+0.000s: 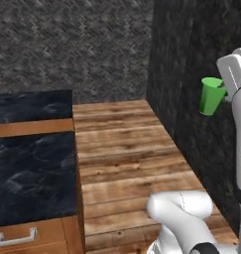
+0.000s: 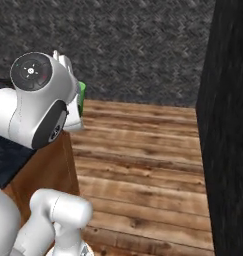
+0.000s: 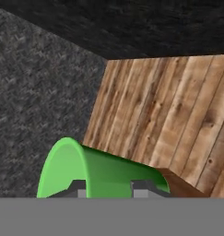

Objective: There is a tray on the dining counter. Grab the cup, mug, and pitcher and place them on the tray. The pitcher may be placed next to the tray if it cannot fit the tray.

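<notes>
Hand view gives me the gripper [image 3: 105, 190] nearly closed, pinching the green cup [image 3: 92, 173] by its wall, and in my left base view that cup [image 1: 211, 95] hangs airborne at two o'clock above the wooden floor [image 1: 127, 149].

Flat, even rendered light, no glare.
Dim overall; dark wall [image 1: 191, 59] nearly black, wood floor [image 1: 127, 149] mid-bright w/ no clear cast shadows. Textures soft & pixelated; green cup [image 3: 99, 173] w/ smooth shading in hand view. No edge distortion.
</notes>
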Motion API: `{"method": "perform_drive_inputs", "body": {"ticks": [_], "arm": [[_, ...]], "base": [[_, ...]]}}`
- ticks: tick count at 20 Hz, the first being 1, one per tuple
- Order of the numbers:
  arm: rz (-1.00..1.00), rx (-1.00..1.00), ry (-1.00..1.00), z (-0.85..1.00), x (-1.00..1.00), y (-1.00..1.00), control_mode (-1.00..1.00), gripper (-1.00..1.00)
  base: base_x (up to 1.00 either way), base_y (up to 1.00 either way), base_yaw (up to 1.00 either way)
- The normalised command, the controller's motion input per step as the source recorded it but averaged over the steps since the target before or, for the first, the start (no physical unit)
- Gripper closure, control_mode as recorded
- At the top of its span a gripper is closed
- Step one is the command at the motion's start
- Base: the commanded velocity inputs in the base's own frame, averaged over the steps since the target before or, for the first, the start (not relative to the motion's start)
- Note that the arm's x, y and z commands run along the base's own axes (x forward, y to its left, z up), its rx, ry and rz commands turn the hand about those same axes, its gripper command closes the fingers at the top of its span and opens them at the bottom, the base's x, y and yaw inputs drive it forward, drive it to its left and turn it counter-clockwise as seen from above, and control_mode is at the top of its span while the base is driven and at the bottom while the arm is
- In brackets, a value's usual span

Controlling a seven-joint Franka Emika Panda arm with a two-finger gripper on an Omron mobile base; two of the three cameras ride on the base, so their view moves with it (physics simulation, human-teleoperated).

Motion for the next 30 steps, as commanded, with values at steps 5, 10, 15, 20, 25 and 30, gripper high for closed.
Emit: {"method": "perform_drive_inputs", "body": {"ticks": [5,10,15,20,25,30], "arm": [[0.0,0.0,0.0,0.0,0.0,0.0,1.0,1.0],[0.0,0.0,0.0,0.0,0.0,0.0,1.0,1.0],[0.0,0.0,0.0,0.0,0.0,0.0,1.0,1.0],[0.0,0.0,0.0,0.0,0.0,0.0,1.0,1.0],[0.0,0.0,0.0,0.0,0.0,0.0,1.0,1.0],[0.0,0.0,0.0,0.0,0.0,0.0,1.0,1.0]], "base": [[1.0,-0.18,0.0],[1.0,-0.07,0.0],[1.0,-0.25,0.0],[1.0,-0.29,0.0],[1.0,-0.28,0.0],[1.0,-0.22,0.0]]}}
